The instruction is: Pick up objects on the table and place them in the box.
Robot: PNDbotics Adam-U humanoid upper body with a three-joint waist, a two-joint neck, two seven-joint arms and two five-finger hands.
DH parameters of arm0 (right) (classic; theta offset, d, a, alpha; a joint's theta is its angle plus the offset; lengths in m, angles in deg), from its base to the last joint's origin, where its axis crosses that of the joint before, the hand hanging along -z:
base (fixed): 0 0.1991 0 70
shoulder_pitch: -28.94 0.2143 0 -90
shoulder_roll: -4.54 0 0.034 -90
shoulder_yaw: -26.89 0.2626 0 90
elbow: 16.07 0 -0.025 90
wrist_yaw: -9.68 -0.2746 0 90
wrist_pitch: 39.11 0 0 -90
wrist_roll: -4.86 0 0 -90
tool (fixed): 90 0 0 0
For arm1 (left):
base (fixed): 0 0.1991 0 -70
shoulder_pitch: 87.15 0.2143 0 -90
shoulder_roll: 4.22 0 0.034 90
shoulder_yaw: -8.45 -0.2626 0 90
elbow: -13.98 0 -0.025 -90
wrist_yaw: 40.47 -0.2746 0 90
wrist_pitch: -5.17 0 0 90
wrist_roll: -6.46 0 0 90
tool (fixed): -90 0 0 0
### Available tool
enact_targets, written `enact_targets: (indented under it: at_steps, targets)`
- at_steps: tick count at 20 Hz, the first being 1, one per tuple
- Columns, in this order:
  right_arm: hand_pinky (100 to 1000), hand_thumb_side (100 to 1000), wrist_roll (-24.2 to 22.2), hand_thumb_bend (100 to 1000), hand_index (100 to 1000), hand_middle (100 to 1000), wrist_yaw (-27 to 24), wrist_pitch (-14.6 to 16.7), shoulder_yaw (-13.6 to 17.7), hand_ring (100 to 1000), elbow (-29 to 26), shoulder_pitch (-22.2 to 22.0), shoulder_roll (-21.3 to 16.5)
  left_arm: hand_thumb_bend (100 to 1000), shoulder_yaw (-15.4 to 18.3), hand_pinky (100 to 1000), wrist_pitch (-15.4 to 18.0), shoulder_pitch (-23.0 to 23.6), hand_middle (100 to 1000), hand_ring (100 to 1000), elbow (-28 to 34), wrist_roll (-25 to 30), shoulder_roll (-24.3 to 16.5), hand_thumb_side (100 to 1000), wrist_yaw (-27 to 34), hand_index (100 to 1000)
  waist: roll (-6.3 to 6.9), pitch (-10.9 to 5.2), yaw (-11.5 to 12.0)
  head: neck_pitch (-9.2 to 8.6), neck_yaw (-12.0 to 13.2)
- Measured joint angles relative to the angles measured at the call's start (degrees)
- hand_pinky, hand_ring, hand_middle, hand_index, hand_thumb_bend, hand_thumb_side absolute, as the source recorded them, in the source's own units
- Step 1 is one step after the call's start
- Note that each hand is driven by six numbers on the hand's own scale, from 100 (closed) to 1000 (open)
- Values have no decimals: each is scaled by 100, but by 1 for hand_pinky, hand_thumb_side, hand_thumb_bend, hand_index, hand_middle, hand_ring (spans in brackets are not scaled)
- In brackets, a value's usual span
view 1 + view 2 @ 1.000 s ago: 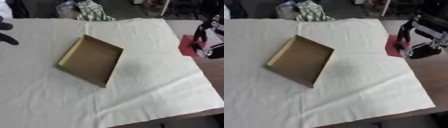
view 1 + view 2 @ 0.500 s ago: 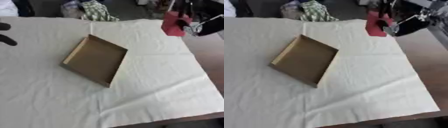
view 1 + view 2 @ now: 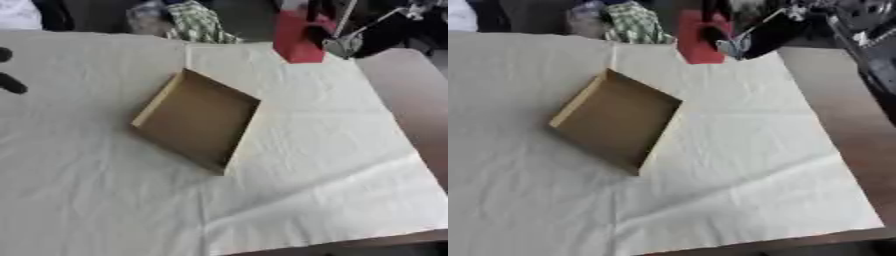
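So the red thing [image 3: 296, 39] is up in the air right now, hanging over the far edge of the cream cloth [image 3: 332, 165], up and to the right of the box [image 3: 197, 117] and well apart from it. It looks like a chunky red block, maybe a small box, hanging roughly upright, and it's too blurry for me to say more than that. The right hand [image 3: 726, 41] has its fingers clamped on the right side of it, arm coming in from the top right corner. The box is a shallow open cardboard tray sitting skewed on the cloth, nothing in it that I can see. If I were driving this, I'd carry the red piece across and toward the robot until it's properly over the middle of the tray, then level it and go low before letting go. The walls look low, so I reckon a drop from height or near the rim could bounce it out or have it leaning on the edge. The left hand [image 3: 10, 80] only shows as 2 dark bits at the left edge, can't tell what its fingers are doing. There's also a checked cloth bundle [image 3: 199, 22] past the far edge, not involved.
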Motion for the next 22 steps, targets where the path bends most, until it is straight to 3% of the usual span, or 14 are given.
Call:
enact_targets:
  at_steps: [11, 22]
  targets:
    - [857, 100, -290, 100, 454, 349, 598, 193, -519, 621, 473, 718, 888, 100, -34, 574, 109, -223, 714, 730, 0, -61, 146, 660, 159, 766, 10, 14, 318, 5, -159]
    - [852, 100, -86, 100, 444, 336, 1554, 456, -879, 619, 1483, 1015, 1589, 100, -170, 577, 304, -474, 713, 729, 0, 87, 293, 660, 489, 767, 39, 149, 565, -4, -479]
